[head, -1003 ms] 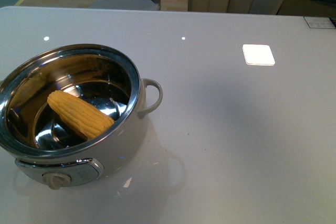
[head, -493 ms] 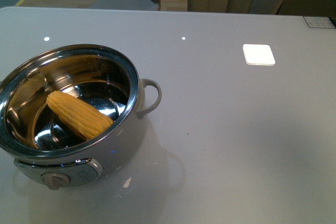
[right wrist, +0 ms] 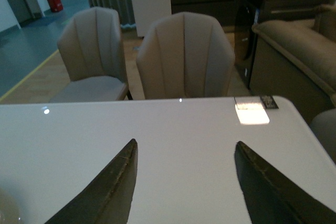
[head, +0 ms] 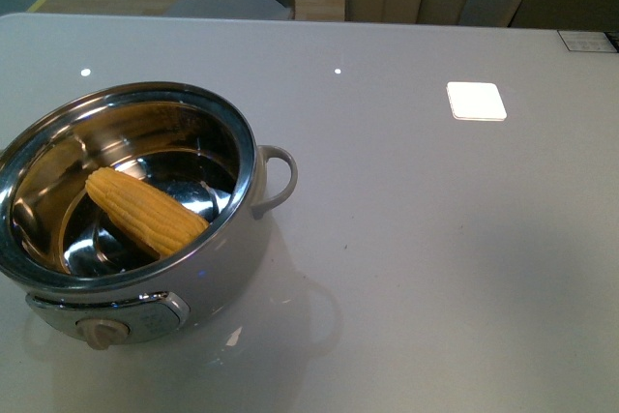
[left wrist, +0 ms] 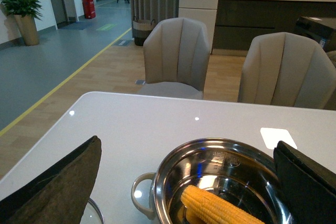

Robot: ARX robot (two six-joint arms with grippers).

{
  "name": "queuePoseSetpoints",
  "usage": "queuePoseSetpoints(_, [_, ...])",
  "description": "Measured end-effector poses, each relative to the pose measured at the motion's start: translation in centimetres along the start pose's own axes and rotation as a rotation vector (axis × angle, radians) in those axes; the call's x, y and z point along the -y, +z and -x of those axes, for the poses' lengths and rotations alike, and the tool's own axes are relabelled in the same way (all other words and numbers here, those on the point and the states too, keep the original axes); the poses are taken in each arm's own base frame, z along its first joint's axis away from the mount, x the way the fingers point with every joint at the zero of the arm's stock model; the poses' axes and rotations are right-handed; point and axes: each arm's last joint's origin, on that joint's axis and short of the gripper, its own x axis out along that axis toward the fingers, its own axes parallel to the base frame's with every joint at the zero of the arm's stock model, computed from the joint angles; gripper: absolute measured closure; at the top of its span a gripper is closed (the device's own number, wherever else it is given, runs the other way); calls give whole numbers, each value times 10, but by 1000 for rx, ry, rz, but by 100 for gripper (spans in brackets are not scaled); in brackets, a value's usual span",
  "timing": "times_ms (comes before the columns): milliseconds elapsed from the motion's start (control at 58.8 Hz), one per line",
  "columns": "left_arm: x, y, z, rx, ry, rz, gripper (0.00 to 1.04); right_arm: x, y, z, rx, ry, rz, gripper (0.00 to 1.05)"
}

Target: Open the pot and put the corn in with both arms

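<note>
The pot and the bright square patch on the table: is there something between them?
Nothing. In the front view, only bare table lies between the pot and the bright square patch.

The pot stands lidless at the table's near-left corner, so access from above is free. Inside, the corn lies diagonally and takes much floor room. To the pot's right the table is bare.

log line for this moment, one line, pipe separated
pot: lid off, on table | corn: inside pot, leaning on wall | left claw: open, empty, over pot | right claw: closing, empty, over bare table
</note>
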Motion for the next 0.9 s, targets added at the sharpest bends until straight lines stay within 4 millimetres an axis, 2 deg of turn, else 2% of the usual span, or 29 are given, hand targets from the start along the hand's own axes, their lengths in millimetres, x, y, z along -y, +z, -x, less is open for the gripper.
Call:
queuePoseSetpoints(187, [0, 0, 0, 0, 0, 0, 7, 0, -13, 14, -9, 0, 17, 99])
queuePoseSetpoints(221, [0, 0, 0, 0, 0, 0, 7, 0, -14, 15, -8, 0, 23, 103])
queuePoseSetpoints(646, [0, 0, 0, 0, 0, 0, 7, 1, -29, 36, 7, 0, 24, 103])
queuePoseSetpoints(901, [0, 0, 0, 0, 0, 0, 7, 1, -28, 43, 18, 1, 24, 103])
